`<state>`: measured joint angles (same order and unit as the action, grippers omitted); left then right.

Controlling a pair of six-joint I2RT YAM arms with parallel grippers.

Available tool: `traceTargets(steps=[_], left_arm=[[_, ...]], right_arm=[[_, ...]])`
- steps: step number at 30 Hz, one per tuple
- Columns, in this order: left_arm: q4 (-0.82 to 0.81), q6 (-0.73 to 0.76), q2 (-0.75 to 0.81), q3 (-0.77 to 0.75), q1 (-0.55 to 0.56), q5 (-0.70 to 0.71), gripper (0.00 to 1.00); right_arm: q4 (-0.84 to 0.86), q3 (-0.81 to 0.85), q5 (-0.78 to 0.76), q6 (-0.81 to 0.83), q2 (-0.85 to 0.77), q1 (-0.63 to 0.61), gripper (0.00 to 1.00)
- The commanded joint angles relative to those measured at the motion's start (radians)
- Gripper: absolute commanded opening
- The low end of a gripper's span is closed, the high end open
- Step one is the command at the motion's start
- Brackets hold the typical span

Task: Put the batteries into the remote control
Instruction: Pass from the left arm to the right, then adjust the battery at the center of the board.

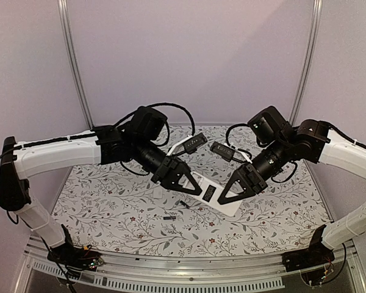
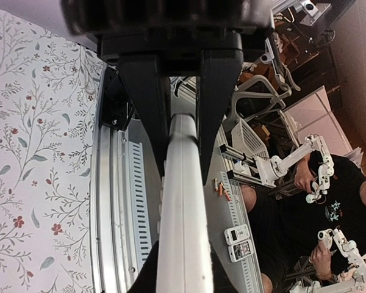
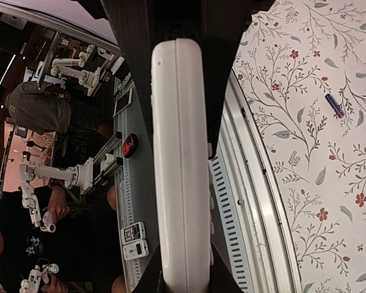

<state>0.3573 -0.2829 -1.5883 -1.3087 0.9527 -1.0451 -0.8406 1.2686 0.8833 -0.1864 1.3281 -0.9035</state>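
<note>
The remote control sits just right of centre in the top view, a small flat white slab with its plain back turned up and a dark rectangular label showing on it. The two arms meet over it from either side. The left gripper pinches the end nearer the middle of the frame, jaws drawn narrow against the flat faces. In its wrist view the remote runs down the centre as a thin, rounded white edge between the black fingers. The right gripper is clamped on the opposite end in the same way, and its wrist view shows that white edge, with a fine seam, from top centre to bottom. The remote is held clear of the floral cloth. Two batteries, tiny dark cylinders, lie on the cloth below and left of the remote, apart from both grippers; one looks purplish at the upper right of the right wrist view
</note>
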Motion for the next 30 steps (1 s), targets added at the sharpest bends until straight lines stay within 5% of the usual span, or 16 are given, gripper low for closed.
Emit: traceTargets(steps=[1,6,12,20,30], left_arm=[[-0.012,0.006,-0.015,-0.02,0.0,0.091,0.12],[-0.089,-0.049,0.062,0.034,-0.046,0.154,0.53],[-0.194,-0.087,0.239,0.157,-0.132,0.343,0.81],[-0.021,0.082,0.375,0.264,-0.147,0.685,0.83],[0.309,0.241,0.239,0.234,-0.032,0.932,0.75]], right_arm=[[0.037,-0.003,0.043,-0.037,0.002,-0.012,0.01],[0.086,-0.025,0.003,-0.063,-0.029,-0.009,0.0],[0.293,-0.165,-0.037,-0.17,-0.109,0.052,0.0],[0.567,-0.374,-0.112,-0.299,-0.209,0.13,0.0],[0.555,-0.487,-0.117,-0.319,-0.194,0.202,0.0]])
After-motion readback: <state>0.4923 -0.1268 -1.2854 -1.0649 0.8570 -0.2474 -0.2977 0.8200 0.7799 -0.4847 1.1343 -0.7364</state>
